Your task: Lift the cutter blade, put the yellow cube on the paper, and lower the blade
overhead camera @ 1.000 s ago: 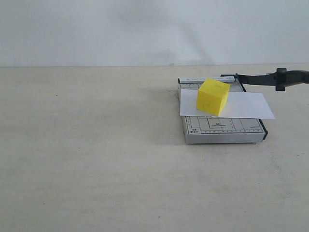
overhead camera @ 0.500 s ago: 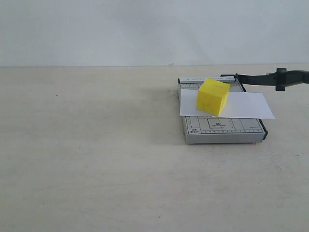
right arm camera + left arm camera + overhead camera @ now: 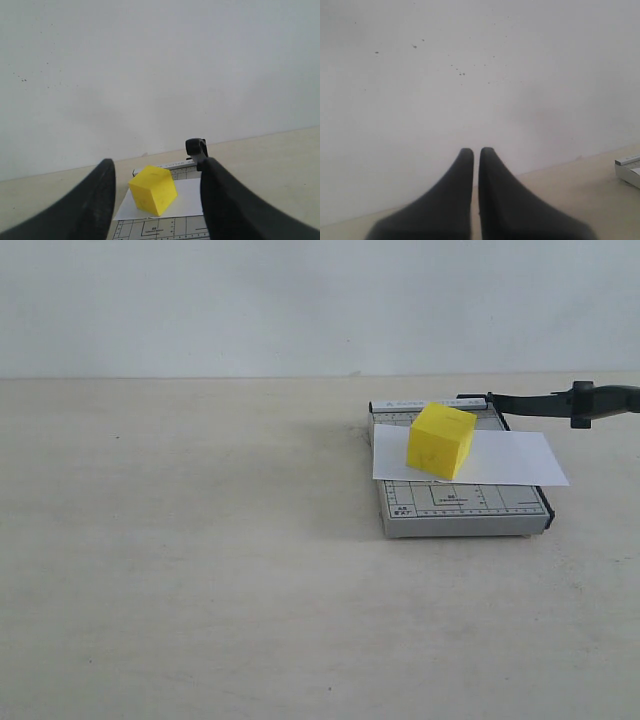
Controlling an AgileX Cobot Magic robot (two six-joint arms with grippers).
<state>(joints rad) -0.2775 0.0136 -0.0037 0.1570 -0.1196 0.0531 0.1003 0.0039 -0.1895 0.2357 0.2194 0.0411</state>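
1. Where the exterior view takes in the whole table [image 3: 200,560], the cube [image 3: 441,441] sits on the left part of the paper [image 3: 515,458], one upright edge turned to the camera. The paper lies across the grey base [image 3: 460,508] with its long axis running left to right, and its right end overhangs the base. The blade [image 3: 555,401] is lifted off the base. It is hinged at the far right corner, and in this view its long axis runs almost level out to the right, thick end at the frame's edge.

2. The left wrist view adds the left gripper [image 3: 476,154], which the exterior view does not show. Its fingers are almost pressed together, with only a thin slit between them and nothing held, before a pale wall [image 3: 480,60]. Of the task's things, only a corner of the base [image 3: 629,169] appears.

3. The right wrist view shows the right gripper [image 3: 157,167] with its fingers spread wide and nothing pinched. Between them, farther off, the cube [image 3: 152,190] rests on the paper [image 3: 189,200]. The blade [image 3: 196,148] points toward this camera, foreshortened to its thick end. That end shows just beside one finger, and I cannot tell whether they touch.
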